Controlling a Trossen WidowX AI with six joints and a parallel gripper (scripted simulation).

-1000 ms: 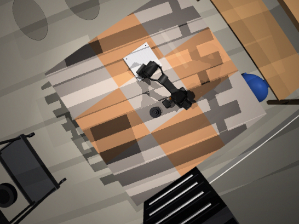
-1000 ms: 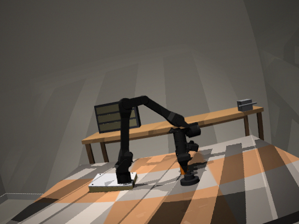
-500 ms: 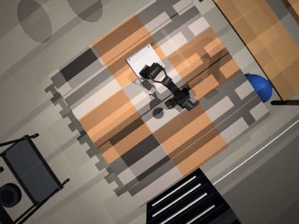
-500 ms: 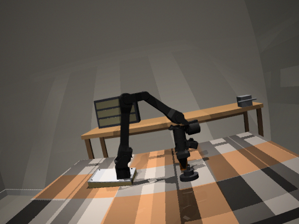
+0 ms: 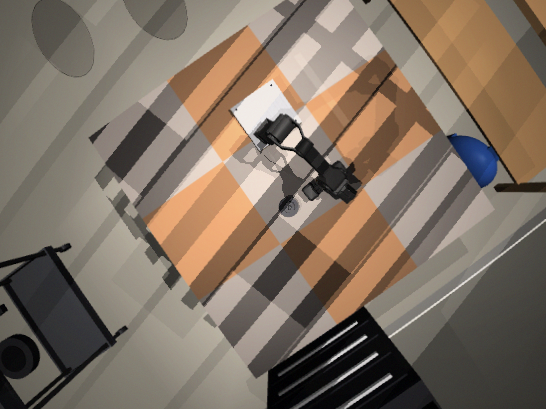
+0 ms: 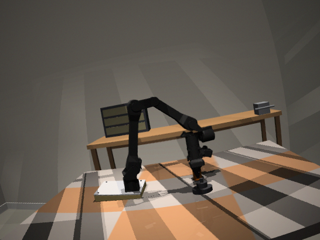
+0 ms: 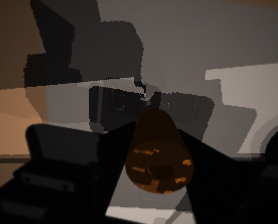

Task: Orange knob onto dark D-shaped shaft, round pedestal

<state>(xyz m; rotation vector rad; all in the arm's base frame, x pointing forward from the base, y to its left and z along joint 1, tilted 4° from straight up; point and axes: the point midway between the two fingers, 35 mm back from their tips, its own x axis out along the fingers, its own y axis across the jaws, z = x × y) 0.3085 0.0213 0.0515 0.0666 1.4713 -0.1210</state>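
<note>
"What's my black two-fingered gripper (image 5: pixel 311 191) (image 6: pixel 197 172) (image 7: pixel 155 129) doing?"

"I have it pinching the orange tapered knob (image 6: pixel 196 178) (image 7: pixel 160 165)."

"And the dark round pedestal (image 5: pixel 288 206) (image 6: pixel 202 188)?"

"Beside the fingertips; contact is hard to judge."

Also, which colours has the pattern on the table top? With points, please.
Orange, pale and grey patches, best in the top view (image 5: pixel 210 211).

One robot arm (image 5: pixel 315 157) (image 6: pixel 133 138), one knob (image 6: pixel 200 176) (image 7: pixel 159 162), one pedestal (image 5: pixel 283 212) (image 6: pixel 202 190) (image 7: pixel 273 146), one blue ball (image 5: pixel 477 160), two floor circles (image 5: pixel 62 37).
</note>
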